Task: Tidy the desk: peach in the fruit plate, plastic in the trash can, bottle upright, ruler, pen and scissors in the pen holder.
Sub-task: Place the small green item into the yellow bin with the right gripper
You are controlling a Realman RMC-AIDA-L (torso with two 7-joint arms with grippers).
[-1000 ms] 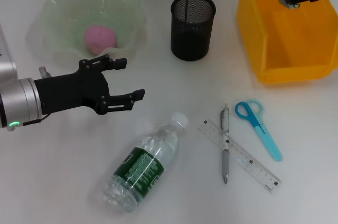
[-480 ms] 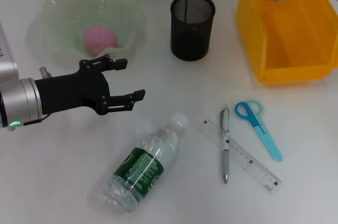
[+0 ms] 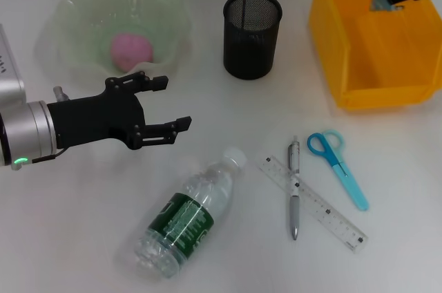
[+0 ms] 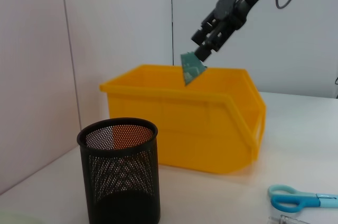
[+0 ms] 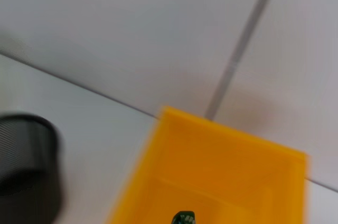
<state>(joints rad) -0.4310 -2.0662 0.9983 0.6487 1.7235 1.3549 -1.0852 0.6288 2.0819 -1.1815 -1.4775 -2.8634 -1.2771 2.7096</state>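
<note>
Yellow bin (image 5: 211, 171) below, black mesh holder (image 5: 26, 166) beside, wall (image 5: 132, 34) behind

Labels on the bottle and the right arm.

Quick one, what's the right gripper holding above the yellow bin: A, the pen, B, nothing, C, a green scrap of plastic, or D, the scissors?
C: the right gripper is shut on a green plastic scrap above the yellow bin; scissors and pen lie on the desk.
</note>
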